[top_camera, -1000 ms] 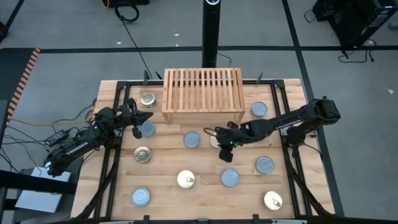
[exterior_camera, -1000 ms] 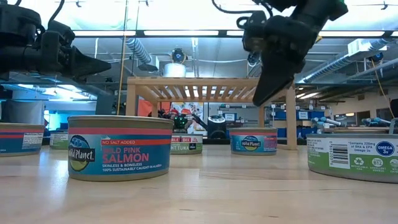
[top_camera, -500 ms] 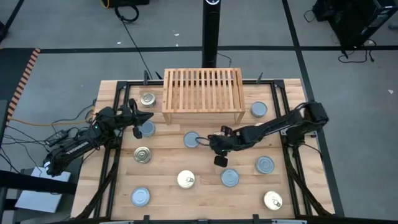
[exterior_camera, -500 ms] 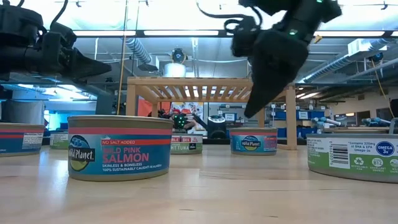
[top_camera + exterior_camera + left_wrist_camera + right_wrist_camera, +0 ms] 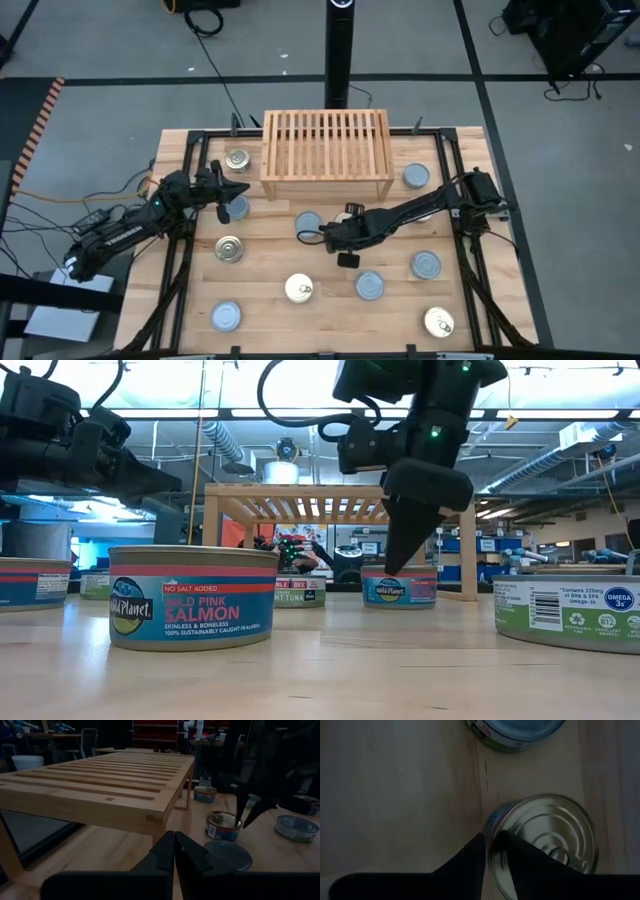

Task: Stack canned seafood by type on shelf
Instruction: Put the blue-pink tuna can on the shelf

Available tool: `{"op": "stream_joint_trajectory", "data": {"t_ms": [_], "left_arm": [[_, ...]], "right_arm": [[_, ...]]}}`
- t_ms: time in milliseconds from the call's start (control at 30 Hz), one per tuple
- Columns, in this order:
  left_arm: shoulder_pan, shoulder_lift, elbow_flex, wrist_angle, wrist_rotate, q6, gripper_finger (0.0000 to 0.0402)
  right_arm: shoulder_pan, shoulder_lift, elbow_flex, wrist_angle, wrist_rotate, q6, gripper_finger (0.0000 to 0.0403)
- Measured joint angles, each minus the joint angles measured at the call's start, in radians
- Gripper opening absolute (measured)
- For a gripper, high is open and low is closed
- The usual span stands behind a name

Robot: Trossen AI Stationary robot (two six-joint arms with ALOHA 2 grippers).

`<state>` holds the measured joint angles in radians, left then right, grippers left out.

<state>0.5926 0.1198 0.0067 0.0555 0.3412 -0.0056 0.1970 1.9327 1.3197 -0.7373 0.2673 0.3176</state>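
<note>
The right hand has moved from further right to the pale-lidded round metal tin just before the slatted light-wood shelf, fingers narrowly parted astride its rim. The left hand, pinched shut, hovers unchanged beside the shelf's left end.

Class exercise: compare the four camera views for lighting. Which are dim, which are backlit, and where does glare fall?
High view: even light, soft shadows under the shelf. Low view: bright ceiling lights behind turn the right hand into a silhouette. Left wrist view: dim, its own left hand nearly black. Right wrist view: dark, faint sheen on the tin lid.
</note>
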Motion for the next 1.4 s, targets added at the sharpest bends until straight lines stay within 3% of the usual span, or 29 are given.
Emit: {"op": "stream_joint_trajectory", "data": {"t_ms": [233, 533, 1400], "left_arm": [[0.000, 0.000, 0.000, 0.000, 0.001, 0.000, 0.0019], [0.000, 0.000, 0.000, 0.001, 0.001, 0.000, 0.0019], [0.000, 0.000, 0.000, 0.001, 0.001, 0.001, 0.0019]], "right_arm": [[-0.002, 0.000, 0.000, -0.016, -0.016, -0.042, 0.0009], [0.001, -0.020, 0.051, -0.082, -0.079, -0.091, 0.0005], [-0.010, -0.228, 0.105, -0.122, -0.077, -0.064, 0.0001]]}}
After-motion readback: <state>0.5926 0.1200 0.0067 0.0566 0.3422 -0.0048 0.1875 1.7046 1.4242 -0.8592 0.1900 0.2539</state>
